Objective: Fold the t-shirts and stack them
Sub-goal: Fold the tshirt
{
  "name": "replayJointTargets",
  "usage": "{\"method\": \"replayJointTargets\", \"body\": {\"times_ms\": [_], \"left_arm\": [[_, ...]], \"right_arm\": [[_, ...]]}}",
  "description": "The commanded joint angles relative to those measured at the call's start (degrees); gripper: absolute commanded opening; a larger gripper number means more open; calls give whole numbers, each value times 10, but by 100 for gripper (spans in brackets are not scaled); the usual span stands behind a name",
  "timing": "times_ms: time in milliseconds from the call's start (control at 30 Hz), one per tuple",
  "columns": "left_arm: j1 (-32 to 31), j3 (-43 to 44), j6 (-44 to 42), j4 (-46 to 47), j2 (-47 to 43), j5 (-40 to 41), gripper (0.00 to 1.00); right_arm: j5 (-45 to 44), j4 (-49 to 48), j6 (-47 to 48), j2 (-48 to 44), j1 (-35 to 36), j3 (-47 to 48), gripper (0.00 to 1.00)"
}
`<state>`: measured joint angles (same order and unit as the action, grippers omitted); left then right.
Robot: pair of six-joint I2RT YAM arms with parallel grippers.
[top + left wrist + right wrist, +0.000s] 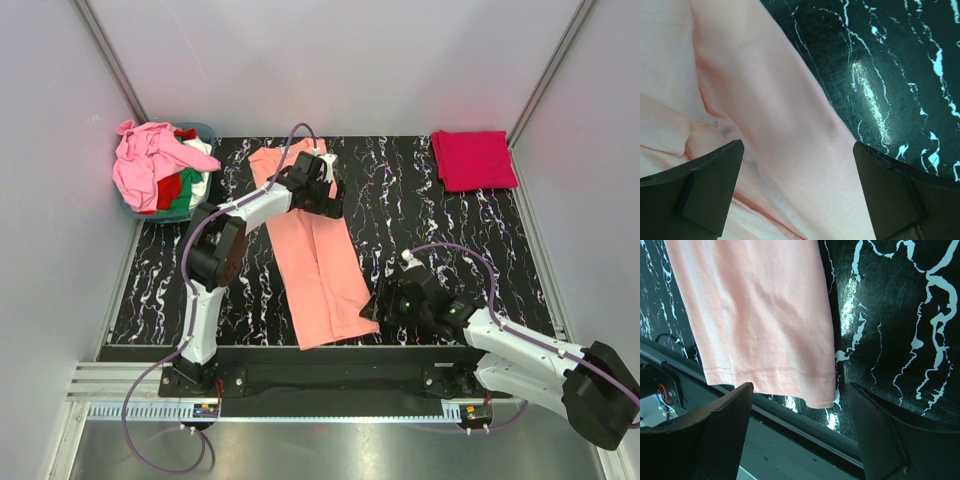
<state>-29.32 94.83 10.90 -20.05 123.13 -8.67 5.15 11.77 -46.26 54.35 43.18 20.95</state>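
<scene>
A salmon-orange t-shirt [318, 262] lies folded into a long strip down the middle of the black marbled table [440, 235]. My left gripper [322, 190] is open, low over the shirt's upper part; the cloth [785, 135] fills the space between its fingers. My right gripper [385, 300] is open beside the shirt's bottom right corner; the hem [790, 377] lies between its fingers, not gripped. A crimson-pink t-shirt [473, 159] lies folded at the back right. Light pink, red, green and white shirts [160, 165] are heaped at the back left.
The shirt heap sits in a small teal tub [205, 130] at the back left corner. The table's near edge and a metal rail [790, 440] run just below the shirt's hem. Grey walls enclose the table.
</scene>
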Motion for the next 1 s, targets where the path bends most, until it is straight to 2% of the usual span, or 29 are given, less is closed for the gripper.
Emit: {"method": "replayJointTargets", "body": {"times_ms": [0,300,567,733,967], "left_arm": [[-1,27,6,-2,11,15,99],[11,33,11,-24,11,74,99],[23,32,16,-27,-6,73,97],[23,27,13,-22,-39,60,93],[23,-11,4,14,-106,104,92]], "right_arm": [[-12,-20,6,1,-3,22,83],[-13,-18,5,-4,-2,21,83],[-12,-19,5,-1,-2,22,83],[-14,-16,5,-2,-2,22,83],[-13,-18,5,-3,-2,21,84]]}}
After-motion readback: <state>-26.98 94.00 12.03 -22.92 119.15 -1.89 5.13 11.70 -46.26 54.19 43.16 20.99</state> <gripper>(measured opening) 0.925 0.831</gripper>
